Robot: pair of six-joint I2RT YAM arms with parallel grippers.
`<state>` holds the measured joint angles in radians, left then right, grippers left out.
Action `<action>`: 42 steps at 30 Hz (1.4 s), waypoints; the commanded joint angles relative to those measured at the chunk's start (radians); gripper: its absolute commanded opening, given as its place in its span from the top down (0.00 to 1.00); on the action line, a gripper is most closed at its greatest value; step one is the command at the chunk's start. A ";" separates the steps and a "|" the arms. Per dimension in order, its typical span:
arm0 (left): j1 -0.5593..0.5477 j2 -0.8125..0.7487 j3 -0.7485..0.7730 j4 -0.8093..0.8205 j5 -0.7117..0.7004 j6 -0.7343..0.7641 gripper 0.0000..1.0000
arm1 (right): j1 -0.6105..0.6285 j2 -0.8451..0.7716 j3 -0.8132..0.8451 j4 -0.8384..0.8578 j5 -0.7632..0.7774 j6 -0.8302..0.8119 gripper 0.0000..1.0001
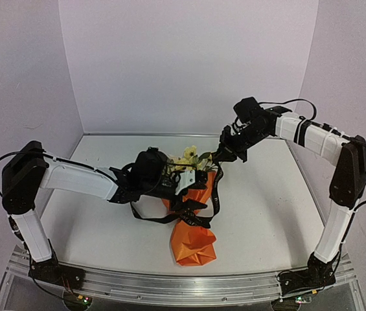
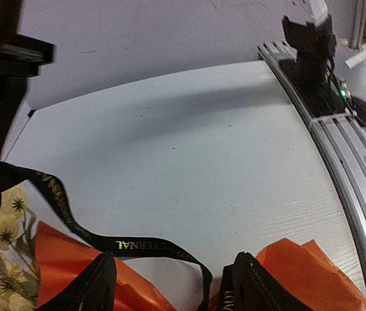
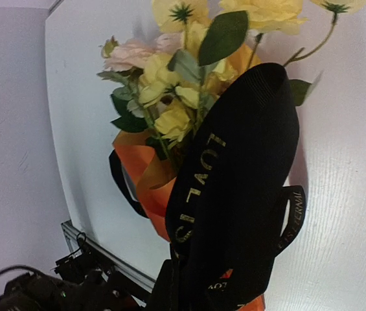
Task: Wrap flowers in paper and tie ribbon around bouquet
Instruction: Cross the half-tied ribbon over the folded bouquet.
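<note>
The bouquet lies mid-table with its orange paper [image 1: 194,236] cone pointing toward me and the yellow and cream flowers [image 1: 188,159] at the far end. The black lettered ribbon [image 1: 216,188] loops round its middle. My left gripper [image 1: 179,188] hovers over the cinched part, open. In the left wrist view its fingers [image 2: 95,285] stand wide apart, with the ribbon [image 2: 137,246] and paper [image 2: 59,259] between them. My right gripper [image 1: 225,152] is raised beside the flowers, shut on the ribbon [image 3: 234,181], which hides the jaws. Flowers [image 3: 170,97] and paper [image 3: 150,181] show behind it.
An aluminium rail [image 1: 170,285] runs along the table's near edge and carries both arm bases; the right base [image 2: 309,39] shows in the left wrist view. White walls enclose the table at the back and on both sides. A ribbon loop [image 1: 145,217] lies left of the bouquet.
</note>
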<state>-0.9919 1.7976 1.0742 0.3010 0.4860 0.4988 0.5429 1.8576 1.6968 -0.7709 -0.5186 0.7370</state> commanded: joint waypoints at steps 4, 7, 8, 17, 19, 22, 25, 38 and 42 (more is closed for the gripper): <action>0.121 -0.125 -0.038 0.232 0.041 -0.181 0.36 | 0.059 -0.146 -0.033 0.083 -0.199 -0.116 1.00; 0.131 -0.141 -0.044 0.251 0.028 -0.145 0.36 | 0.079 -0.152 -0.031 0.089 -0.284 -0.140 1.00; 0.131 -0.146 -0.043 0.247 0.016 -0.125 0.36 | 0.083 -0.153 -0.032 0.088 -0.307 -0.147 1.00; 0.133 -0.236 -0.074 0.183 -0.080 0.039 0.38 | 0.104 -0.159 -0.046 0.067 -0.355 -0.195 1.00; 0.134 -0.265 -0.087 0.160 -0.096 0.062 0.39 | 0.106 -0.155 -0.041 0.056 -0.359 -0.203 1.00; 0.133 -0.286 -0.089 0.104 -0.095 0.112 0.39 | 0.112 -0.145 -0.031 0.052 -0.386 -0.210 1.00; 0.134 -0.269 -0.063 0.053 -0.097 0.162 0.39 | 0.121 -0.135 -0.020 0.047 -0.410 -0.217 1.00; 0.133 -0.213 -0.012 0.065 -0.110 0.198 0.40 | 0.134 -0.115 -0.007 0.016 -0.452 -0.233 1.00; 0.133 -0.211 -0.012 0.066 -0.103 0.203 0.42 | 0.135 -0.105 0.006 -0.001 -0.462 -0.241 1.00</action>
<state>-0.8574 1.5929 1.0283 0.3327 0.3878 0.6846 0.6707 1.7353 1.6518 -0.7522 -0.9530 0.5227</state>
